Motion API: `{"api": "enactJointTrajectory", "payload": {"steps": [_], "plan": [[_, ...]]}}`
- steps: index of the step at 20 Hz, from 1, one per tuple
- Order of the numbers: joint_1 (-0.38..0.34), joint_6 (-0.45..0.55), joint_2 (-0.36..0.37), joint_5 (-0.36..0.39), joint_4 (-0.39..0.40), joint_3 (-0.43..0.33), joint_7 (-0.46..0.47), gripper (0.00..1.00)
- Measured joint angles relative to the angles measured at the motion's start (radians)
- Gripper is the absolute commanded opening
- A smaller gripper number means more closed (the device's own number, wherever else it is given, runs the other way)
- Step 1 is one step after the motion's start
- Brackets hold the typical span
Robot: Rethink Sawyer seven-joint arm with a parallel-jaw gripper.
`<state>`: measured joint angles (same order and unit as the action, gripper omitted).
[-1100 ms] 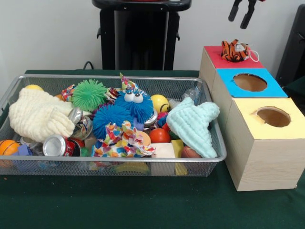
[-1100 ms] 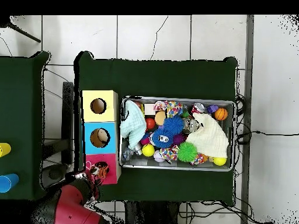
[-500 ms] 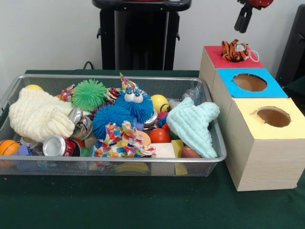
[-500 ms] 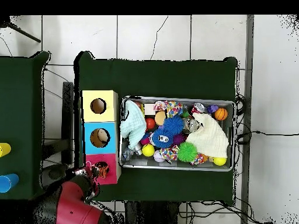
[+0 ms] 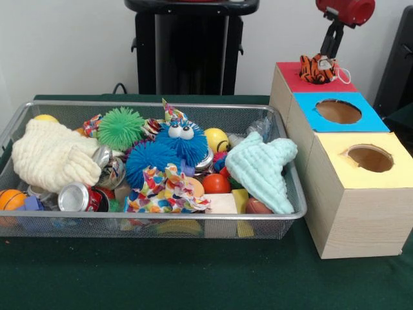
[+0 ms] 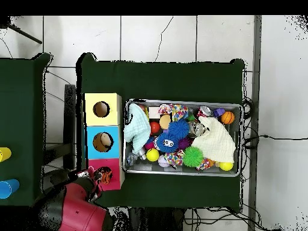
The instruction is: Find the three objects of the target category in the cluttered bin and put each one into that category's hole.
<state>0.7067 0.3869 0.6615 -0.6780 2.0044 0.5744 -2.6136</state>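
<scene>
A striped orange tiger plush [image 5: 317, 68] lies on the red-topped box [image 5: 290, 81], over its hole; in the overhead view the tiger plush [image 6: 104, 175] sits on the same red box [image 6: 114, 178]. My gripper [image 5: 331, 46] hangs just above and behind the plush, under the red arm [image 5: 346, 10]. From overhead, the gripper [image 6: 90, 176] is at the plush, overlapping it. Its state does not show. The wire bin [image 5: 161, 218] holds a blue fuzzy monster [image 5: 182, 139], a green spiky ball [image 5: 120, 127] and a colourful rag toy [image 5: 168, 190].
A blue-topped box [image 5: 373, 123] and a yellow-topped box [image 5: 361, 213], each with a round hole, stand in a row with the red one. The bin also holds a cream knit cloth [image 5: 51, 155], a mint cloth [image 5: 261, 169], cans [image 5: 77, 197] and balls [image 5: 216, 183].
The gripper has come down toward the tiger plush, and the red arm has come into the front view. The plush and the bin's contents have not moved.
</scene>
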Motion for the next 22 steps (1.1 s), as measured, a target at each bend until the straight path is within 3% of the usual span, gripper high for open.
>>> {"api": "enactJointTrajectory", "payload": {"steps": [10, 22], "plan": [[-0.029, -0.094, -0.016, 0.002, 0.028, -0.069, 0.0, 0.0], [-0.038, -0.099, -0.016, 0.002, 0.038, -0.077, 0.0, 0.0]]}}
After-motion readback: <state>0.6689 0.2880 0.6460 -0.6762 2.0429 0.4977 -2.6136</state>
